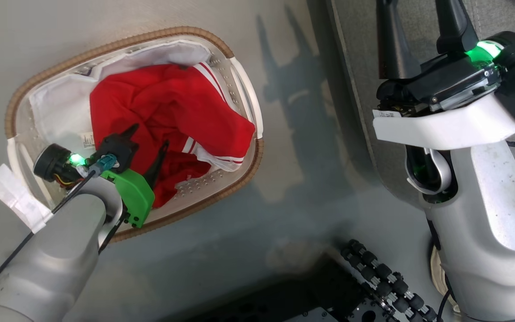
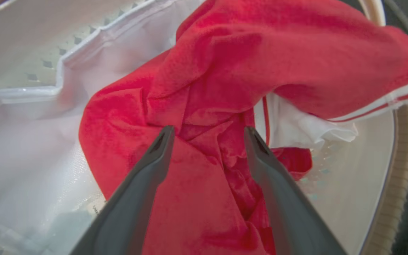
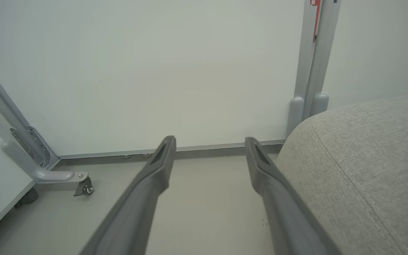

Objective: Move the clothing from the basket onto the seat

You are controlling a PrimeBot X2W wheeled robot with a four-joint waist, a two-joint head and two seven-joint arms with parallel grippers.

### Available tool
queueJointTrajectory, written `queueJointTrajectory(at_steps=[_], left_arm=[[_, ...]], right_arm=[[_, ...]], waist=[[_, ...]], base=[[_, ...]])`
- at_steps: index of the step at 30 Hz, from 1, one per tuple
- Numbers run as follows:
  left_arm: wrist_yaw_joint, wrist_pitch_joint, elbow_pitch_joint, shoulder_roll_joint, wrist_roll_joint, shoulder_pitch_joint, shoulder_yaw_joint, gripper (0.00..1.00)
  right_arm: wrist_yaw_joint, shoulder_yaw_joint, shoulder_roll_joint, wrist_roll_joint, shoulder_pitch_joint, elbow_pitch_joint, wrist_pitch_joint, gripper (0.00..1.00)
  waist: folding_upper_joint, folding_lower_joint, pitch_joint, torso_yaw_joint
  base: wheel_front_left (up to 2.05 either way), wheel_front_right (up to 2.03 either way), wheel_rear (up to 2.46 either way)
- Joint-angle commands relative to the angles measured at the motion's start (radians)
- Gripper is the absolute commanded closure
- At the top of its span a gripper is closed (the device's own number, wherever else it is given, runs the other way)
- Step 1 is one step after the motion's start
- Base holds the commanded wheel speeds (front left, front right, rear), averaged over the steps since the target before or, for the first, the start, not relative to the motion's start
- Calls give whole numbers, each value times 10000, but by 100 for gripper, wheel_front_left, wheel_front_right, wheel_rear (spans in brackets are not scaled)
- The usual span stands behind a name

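Basket (image 1: 119, 42) stands on the floor (image 1: 284, 201), left of centre in the head view. The clothing (image 1: 172, 107) lies inside it, bunched on the white liner (image 1: 61, 107). One red fold with white stripe trim rides up against the basket's rim on the side nearest the seat (image 1: 360, 67). The rest sits below rim level.

Left hand (image 1: 150, 136) is down inside the basket, over the near part of the garment. In the left wrist view the left hand (image 2: 208, 130) has its fingers spread wide, tips over creased red clothing (image 2: 225, 71). Nothing is pinched between them. Whether the tips touch the cloth, cannot tell. Liner (image 2: 30, 141) shows to the left of the fingers, the basket (image 2: 398, 184) wall and woven rim to the right.

Right hand (image 1: 418, 22) is held up at the seat's edge, well apart from the basket. In the right wrist view the right hand (image 3: 210, 140) is open and empty, above floor (image 3: 207, 212). The rounded corner of the seat (image 3: 367, 159) is just beside its right finger, and a pale wall panel (image 3: 154, 71) stands ahead.

A strip of floor separates the basket rim from the seat edge.
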Motion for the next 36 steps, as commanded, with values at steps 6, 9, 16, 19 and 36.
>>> queueJointTrajectory(at_steps=[6, 9, 16, 19, 36], left_arm=[[-31, 16, 1271, -140, -121, -867, -836, 0], [-31, 20, 1928, -358, 59, -1153, -1211, 0], [273, 140, 3325, -966, 608, -1669, -1755, 0], [457, 258, 3733, -1173, 807, -1847, -1984, 0], [538, 1522, 4345, -1168, 1187, -2027, -2655, 100]], right_arm=[[-12, 23, -26, -133, 14, -178, -17, 0], [-12, 27, -26, -233, 138, -238, -17, 0], [-12, -17, -24, -312, 370, -285, -17, 0], [-12, -11, -26, -309, 436, -272, -17, 0], [-12, 33, -26, -11, 366, -212, -17, 0]], waist=[[0, -1, 530, -255], [0, -1, 605, -222], [0, -1, 739, -114], [0, -1, 781, -90], [0, -1, 765, -169]], base=[[0, 0, 0], [0, 0, 0], [0, 0, 0], [0, 0, 0], [0, 0, 0]])
